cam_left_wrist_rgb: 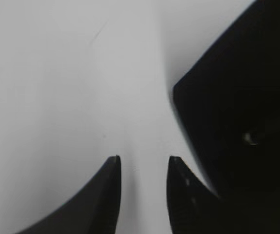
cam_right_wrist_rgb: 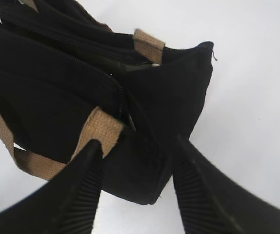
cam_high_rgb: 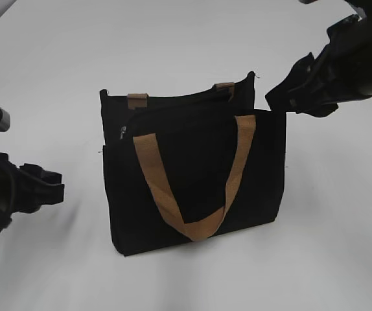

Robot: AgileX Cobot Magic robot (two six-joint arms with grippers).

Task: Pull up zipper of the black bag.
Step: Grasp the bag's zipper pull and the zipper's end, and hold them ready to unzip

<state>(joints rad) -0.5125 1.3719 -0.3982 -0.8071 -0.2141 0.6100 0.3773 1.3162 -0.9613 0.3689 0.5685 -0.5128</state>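
The black bag [cam_high_rgb: 192,175] stands upright on the white table, one tan handle hanging down its front and one at the back. A small silvery zipper pull [cam_high_rgb: 123,133] sits near the bag's top left end; in the left wrist view it is a pale speck [cam_left_wrist_rgb: 249,138] on the bag [cam_left_wrist_rgb: 237,97]. My left gripper [cam_high_rgb: 51,188] [cam_left_wrist_rgb: 144,161] is open and empty, low over the table left of the bag. My right gripper [cam_high_rgb: 282,97] [cam_right_wrist_rgb: 137,146] is open, its fingers on either side of the bag's top right corner [cam_right_wrist_rgb: 179,92]; whether they touch it I cannot tell.
The white table [cam_high_rgb: 192,39] surrounds the bag on all sides. The front tan handle [cam_high_rgb: 196,223] hangs in a loop over the pocket panel. A tan strap end [cam_right_wrist_rgb: 103,129] lies just beside my right gripper's left finger.
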